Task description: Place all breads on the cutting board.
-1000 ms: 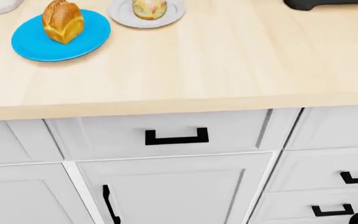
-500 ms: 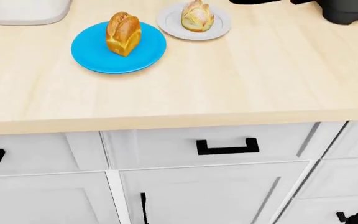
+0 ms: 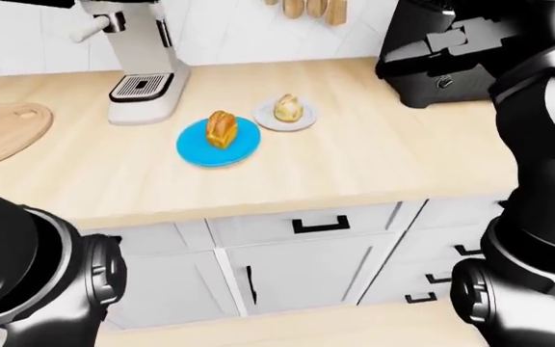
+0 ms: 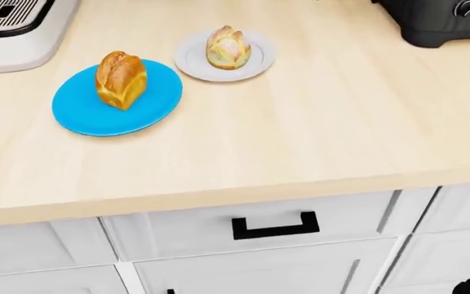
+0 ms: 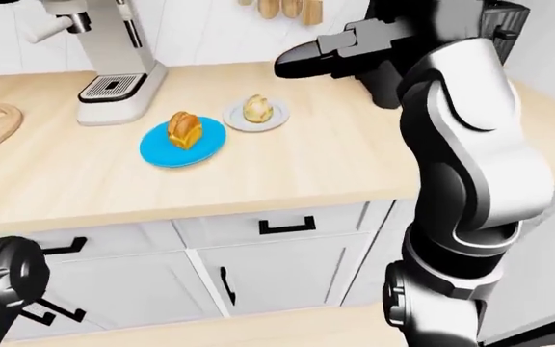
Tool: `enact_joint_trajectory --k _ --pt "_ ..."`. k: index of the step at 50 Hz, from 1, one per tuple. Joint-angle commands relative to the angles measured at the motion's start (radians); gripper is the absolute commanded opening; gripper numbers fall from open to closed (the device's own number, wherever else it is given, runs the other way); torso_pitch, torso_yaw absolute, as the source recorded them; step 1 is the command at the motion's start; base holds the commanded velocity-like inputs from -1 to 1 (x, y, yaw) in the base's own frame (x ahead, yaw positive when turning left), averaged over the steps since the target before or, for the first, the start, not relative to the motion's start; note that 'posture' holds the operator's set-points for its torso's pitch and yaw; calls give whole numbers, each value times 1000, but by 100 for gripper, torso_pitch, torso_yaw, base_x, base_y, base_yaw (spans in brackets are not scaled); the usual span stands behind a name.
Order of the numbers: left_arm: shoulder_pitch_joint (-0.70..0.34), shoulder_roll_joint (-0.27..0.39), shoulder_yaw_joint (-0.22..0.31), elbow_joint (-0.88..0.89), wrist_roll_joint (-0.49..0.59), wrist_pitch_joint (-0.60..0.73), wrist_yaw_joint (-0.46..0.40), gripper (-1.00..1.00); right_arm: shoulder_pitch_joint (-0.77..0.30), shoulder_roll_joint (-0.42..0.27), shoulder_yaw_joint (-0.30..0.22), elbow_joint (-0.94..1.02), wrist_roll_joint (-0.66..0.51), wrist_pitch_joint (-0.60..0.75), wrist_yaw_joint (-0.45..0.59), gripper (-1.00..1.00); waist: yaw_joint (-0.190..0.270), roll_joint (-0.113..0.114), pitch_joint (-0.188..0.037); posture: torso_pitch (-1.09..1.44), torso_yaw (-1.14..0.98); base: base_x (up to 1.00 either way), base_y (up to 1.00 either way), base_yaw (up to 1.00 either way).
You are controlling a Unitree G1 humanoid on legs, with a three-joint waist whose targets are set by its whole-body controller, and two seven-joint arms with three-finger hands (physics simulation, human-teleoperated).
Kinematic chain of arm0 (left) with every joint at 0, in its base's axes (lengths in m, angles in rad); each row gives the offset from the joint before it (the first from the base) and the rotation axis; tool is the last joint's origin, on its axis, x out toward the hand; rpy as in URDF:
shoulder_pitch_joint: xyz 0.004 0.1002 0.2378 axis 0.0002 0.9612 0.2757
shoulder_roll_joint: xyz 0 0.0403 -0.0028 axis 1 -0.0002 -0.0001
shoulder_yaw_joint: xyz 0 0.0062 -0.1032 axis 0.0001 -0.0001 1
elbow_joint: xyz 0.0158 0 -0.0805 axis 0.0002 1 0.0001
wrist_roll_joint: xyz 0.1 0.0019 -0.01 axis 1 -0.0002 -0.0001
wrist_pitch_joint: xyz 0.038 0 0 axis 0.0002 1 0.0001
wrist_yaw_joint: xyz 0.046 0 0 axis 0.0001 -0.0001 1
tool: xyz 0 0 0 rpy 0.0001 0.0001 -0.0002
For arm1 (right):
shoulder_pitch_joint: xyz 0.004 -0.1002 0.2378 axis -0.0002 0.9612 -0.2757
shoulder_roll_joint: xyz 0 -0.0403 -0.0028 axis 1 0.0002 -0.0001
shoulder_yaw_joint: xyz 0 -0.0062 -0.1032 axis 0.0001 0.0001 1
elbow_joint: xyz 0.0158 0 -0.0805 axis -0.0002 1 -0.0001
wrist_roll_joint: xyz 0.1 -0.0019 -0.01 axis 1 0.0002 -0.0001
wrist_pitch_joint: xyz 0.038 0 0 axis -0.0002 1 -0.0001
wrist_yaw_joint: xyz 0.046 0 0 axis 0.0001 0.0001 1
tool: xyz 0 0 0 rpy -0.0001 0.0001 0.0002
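loaf (image 4: pixel 121 79) on blue plate (image 4: pixel 81 116), roll (image 4: pixel 228 46) on grey plate (image 4: pixel 192 64); right hand (image 5: pixel 318 56) fingers' state unclear.

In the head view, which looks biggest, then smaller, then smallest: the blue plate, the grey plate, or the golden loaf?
1. blue plate, the widest.
2. grey plate, clearly smaller.
3. golden loaf, smallest; it stands on the blue plate and covers only part of it.

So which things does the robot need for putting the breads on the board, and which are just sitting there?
For the job:
- bread loaf, on the blue plate
- bread roll, on the small grey plate
- wooden cutting board, at the left edge
- right hand, raised over the counter

Just sitting there:
- coffee machine
- black appliance
- wooden utensils on the wall
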Motion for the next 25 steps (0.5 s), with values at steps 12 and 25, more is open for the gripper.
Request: enact_joint_trajectory --k 12,25 --pt "-17 10 14 -4 14 3 -1 100 -30 -7 -10 -28 18 -1 -11 100 -2 44 -12 0 0 34 4 0" --pt "-24 10 10 10 17 -10 0 100 -32 0 10 -7 2 -17 2 100 -1 -37 3 0 0 0 0 0"
